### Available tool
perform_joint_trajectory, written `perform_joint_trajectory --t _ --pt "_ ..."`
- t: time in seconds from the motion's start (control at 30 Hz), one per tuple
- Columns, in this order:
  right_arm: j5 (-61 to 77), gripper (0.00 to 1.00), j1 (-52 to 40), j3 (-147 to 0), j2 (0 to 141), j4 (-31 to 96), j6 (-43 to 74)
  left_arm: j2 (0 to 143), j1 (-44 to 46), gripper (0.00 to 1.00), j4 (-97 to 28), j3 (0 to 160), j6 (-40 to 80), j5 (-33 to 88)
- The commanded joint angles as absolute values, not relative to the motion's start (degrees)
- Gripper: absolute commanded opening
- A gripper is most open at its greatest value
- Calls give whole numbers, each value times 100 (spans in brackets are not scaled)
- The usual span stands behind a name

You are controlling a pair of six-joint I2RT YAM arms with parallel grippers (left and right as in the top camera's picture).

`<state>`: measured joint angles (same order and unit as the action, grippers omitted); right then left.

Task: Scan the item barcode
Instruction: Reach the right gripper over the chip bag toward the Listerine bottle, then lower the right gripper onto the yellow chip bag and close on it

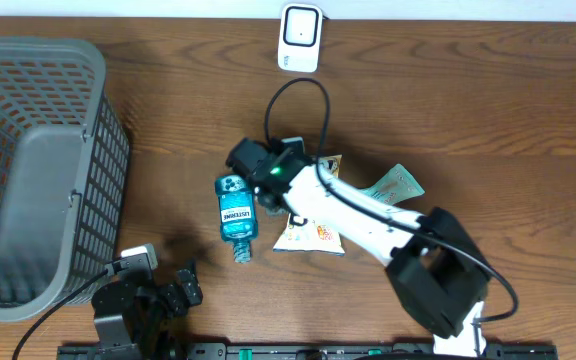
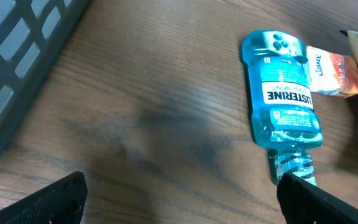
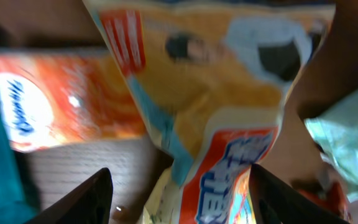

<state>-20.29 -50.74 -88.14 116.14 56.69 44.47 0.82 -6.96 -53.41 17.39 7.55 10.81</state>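
A yellow snack bag (image 3: 210,87) with red and blue print fills the right wrist view and lies below my right gripper's (image 3: 182,199) fingers (image 3: 86,202). The jaws stand apart above it, with a gap on the left side. From overhead, the right gripper (image 1: 268,185) is over the bag (image 1: 313,235), beside a blue Listerine bottle (image 1: 236,212) lying flat. The white scanner (image 1: 299,38) stands at the table's far edge. My left gripper (image 1: 173,290) rests open near the front edge, nothing between its fingers (image 2: 55,202). No barcode shows.
A grey mesh basket (image 1: 28,170) takes up the left side. An orange packet (image 3: 48,99) lies under the snack bag, and a pale green packet (image 1: 396,185) lies to its right. The bottle (image 2: 283,99) lies ahead of the left gripper.
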Motion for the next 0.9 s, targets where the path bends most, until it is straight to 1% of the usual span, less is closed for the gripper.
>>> perform_joint_trajectory --t 0.0,0.07,0.1,0.13,0.17,0.27,0.33,0.47,0.53,0.63,0.73,0.8,0.87 --pt "-2532 62 -5295 -9218 11598 5946 4971 67 -701 98 -5570 1723 779 1094" --pt "-2462 57 -5297 -9520 11548 6178 4969 67 -701 98 -5570 1723 779 1096" --pt "-2449 42 -5260 -9848 11491 6464 4969 67 -701 98 -5570 1723 779 1094" --pt "-2447 33 -5225 -10018 11465 6617 4971 67 -701 98 -5570 1723 779 1096" --pt "-2412 27 -5186 -10123 11448 6716 4971 67 -701 98 -5570 1723 781 1094" --pt "-2158 12 -4991 -10184 11434 6775 4967 67 -701 98 -5570 1723 779 1096" --pt "-2021 5 -4871 -10068 11489 6759 4971 67 -701 98 -5570 1723 779 1096" --pt "-1772 3 -4635 -9588 11546 6545 4967 67 -701 98 -5570 1723 779 1096" --pt "-1570 4 -4565 -9223 11544 6250 4941 67 -701 98 -5570 1723 779 1094" --pt "-943 4 -4530 -8495 11546 5441 4584 67 -701 98 -5570 1723 779 1096" --pt "-600 4 -4532 -7883 11546 4890 4539 67 -701 98 -5570 1723 779 1096" --pt "-655 1 -4517 -7620 11546 4877 4692 67 -701 98 -5570 1723 781 1096" --pt "-854 1 -4462 -7531 11546 5155 4880 67 -701 98 -5570 1723 779 1096"
